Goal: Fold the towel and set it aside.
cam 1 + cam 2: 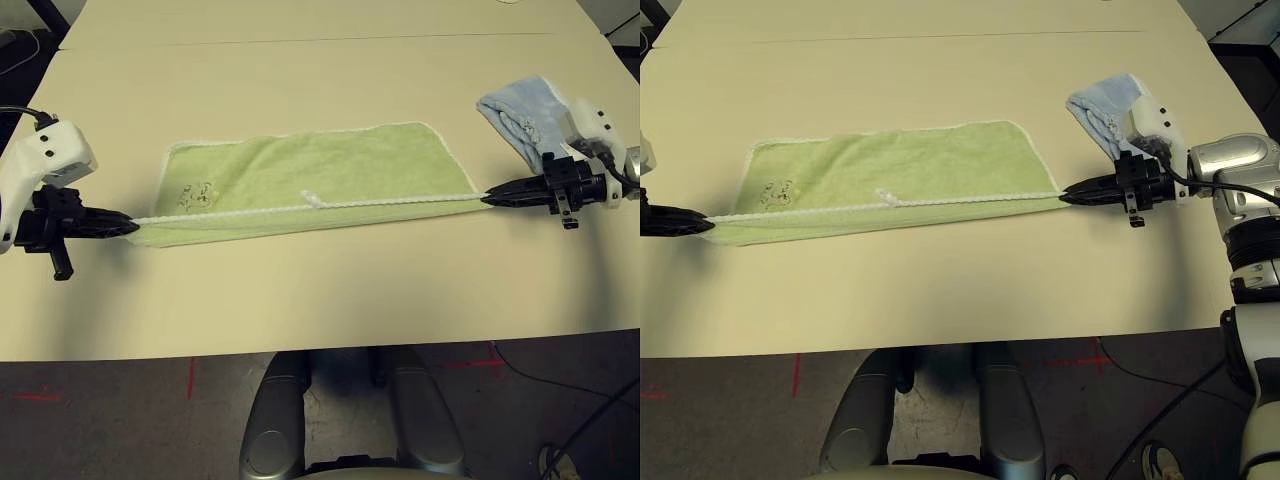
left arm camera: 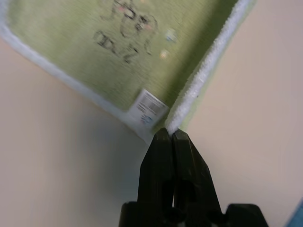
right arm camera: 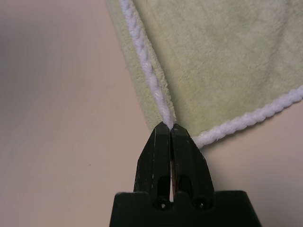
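Note:
The light green towel (image 1: 310, 175) lies only partly folded on the tan table (image 1: 320, 300), its white-edged front layer stretched taut between my two grippers. A dark embroidered mark (image 1: 196, 194) sits near its left end. My left gripper (image 1: 132, 224) is shut on the towel's left corner; the left wrist view shows its tips (image 2: 169, 134) pinching the white edging beside a small white label (image 2: 150, 108). At the other end my right gripper (image 1: 488, 197) is shut on the right corner, the tips (image 3: 169, 127) clamped on the corded edge (image 3: 144, 61).
A light blue towel (image 1: 520, 115) lies crumpled behind my right gripper, close to the wrist. The table's front edge (image 1: 320, 350) runs well below the towel. A seam in the tabletop (image 1: 300, 40) crosses the far side.

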